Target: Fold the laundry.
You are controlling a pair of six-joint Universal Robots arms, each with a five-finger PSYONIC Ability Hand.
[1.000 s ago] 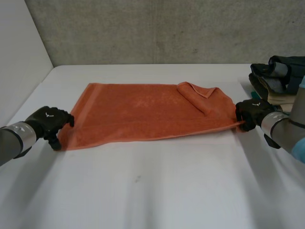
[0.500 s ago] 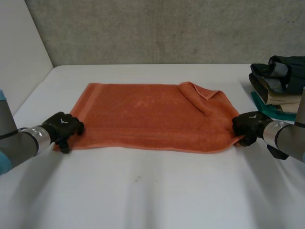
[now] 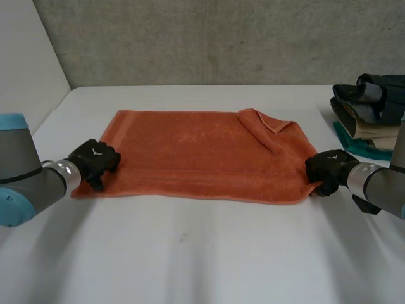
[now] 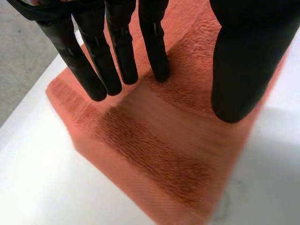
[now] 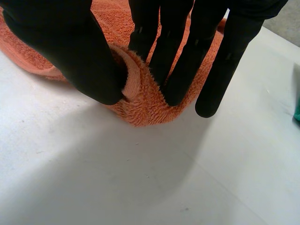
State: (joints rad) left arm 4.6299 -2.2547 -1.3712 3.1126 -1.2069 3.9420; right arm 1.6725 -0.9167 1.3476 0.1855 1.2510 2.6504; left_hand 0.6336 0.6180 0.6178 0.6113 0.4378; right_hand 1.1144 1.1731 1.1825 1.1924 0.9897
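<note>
**Orange towel flat, a hand at each near corner**

The white table [image 3: 202,259] carries an orange towel [image 3: 202,152], spread flat across its middle, with the far right corner [image 3: 261,123] flipped over onto itself. A pile of dark and teal clothes [image 3: 370,104] sits near the table's right edge, apart from the towel.

Both arms reach in low from the sides. The left hand [image 3: 95,161] rests on the towel's near left corner. Its straight fingers [image 4: 115,56] touch the cloth, and its thumb [image 4: 243,61] is spread apart from them. The right hand [image 3: 328,170] is at the near right corner and pinches a raised fold of towel between its thumb [image 5: 70,47] and straight fingers.
</note>
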